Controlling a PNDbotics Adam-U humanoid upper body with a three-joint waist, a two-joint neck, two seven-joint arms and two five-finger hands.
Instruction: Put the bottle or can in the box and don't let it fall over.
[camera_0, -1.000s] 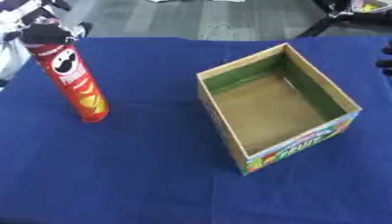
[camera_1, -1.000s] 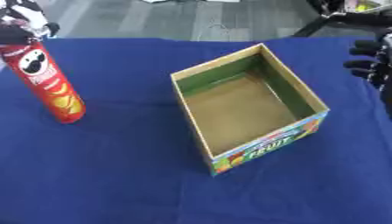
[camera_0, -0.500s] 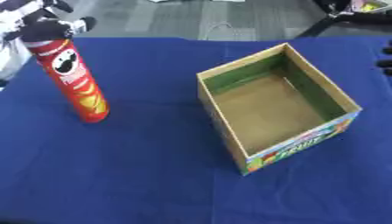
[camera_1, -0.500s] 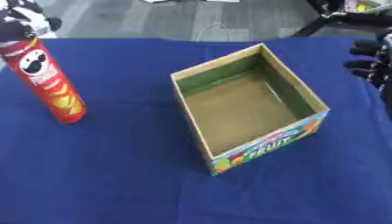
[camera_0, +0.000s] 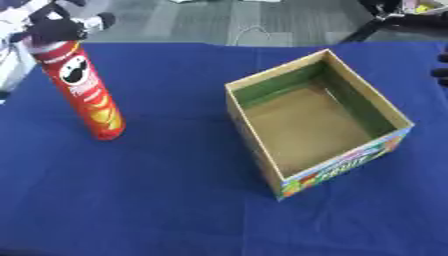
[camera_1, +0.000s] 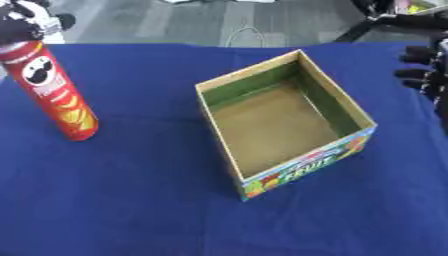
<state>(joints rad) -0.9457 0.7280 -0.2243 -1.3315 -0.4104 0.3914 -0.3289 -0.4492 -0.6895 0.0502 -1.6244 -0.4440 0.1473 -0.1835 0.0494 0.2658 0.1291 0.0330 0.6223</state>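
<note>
Blue cloth table (camera_0: 175, 200), grey floor behind. Left eye view: tall red chip can (camera_0: 85, 90) stands upright at far left, well apart from the open cardboard fruit box (camera_0: 319, 122) at centre right. Left hand (camera_0: 59, 29) sits on the can's top, fingers nearly fully open. Box interior brown and green, nothing in it.

Right eye view: right hand (camera_1: 424, 75) at right edge beside the table's far right corner, clear of the box; dark fingers spread slightly, bent a little, touching nothing. The left hand again shows over the can's top, at the upper left corner.
</note>
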